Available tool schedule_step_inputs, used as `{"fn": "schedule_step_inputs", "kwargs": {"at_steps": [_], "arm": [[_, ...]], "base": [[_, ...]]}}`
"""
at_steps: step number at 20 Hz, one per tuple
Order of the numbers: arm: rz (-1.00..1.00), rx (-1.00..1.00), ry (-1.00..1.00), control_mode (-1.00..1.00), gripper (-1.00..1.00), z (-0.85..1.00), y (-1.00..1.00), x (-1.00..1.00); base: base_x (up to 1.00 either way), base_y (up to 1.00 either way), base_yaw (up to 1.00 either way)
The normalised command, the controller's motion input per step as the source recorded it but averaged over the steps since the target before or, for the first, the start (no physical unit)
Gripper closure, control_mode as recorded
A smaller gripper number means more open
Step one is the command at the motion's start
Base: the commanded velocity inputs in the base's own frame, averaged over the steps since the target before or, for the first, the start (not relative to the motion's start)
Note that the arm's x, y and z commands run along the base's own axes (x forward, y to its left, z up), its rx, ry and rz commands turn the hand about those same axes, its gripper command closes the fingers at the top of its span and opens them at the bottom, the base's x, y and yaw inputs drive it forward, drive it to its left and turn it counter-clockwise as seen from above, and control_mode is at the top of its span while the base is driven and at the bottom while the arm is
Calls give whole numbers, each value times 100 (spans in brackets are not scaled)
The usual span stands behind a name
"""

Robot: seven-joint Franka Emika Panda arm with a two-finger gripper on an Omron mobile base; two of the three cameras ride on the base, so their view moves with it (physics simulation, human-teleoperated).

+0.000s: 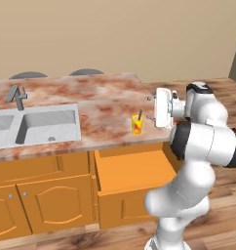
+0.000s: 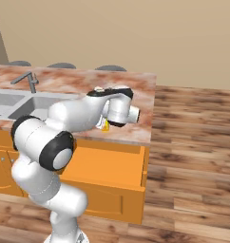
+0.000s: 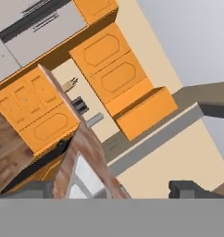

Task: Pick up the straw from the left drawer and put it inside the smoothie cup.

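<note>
Now the cup (image 1: 136,125) stands upright on the marbled worktop (image 1: 105,100), near the front edge, well to the right of the sink (image 1: 47,126). From the cup's mouth a thin tan straw (image 1: 140,116) leans out toward 1 o'clock, its lower part inside the cup. In the right base view only a sliver of the yellow cup (image 2: 105,126) shows at 6 o'clock under the wrist.

Drawer (image 1: 132,168) is pulled out below the worktop, directly under the cup; its orange floor is bare where visible. In the right base view the same drawer (image 2: 112,166) juts toward the camera, partly behind the arm.

Gripper (image 1: 150,108) sits at 3 o'clock from the cup, near it and apart from it, hand level with the straw's top and pointing left across the worktop. In the left base view two small dark tips show, one above the other, with a gap between. In the hand view the tips rise at both bottom corners, wide apart, nothing between them: jaws open.

Faucet (image 1: 16,96) stands at the back of the sink, at 10 o'clock from the cup. Cabinet doors (image 1: 42,202) with arched panels sit left of the drawer. The hand view, rolled hard, looks across the room at orange wall cabinets (image 3: 109,65).
</note>
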Motion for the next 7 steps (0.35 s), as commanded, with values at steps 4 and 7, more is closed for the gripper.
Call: {"fn": "schedule_step_inputs", "kwargs": {"at_steps": [4,7], "arm": [[2,-15,-23,-100,-100,75,55,-66],[0,-15,-22,-100,-100,62,54,-45]], "base": [[0,0,0],[0,0,0]]}}
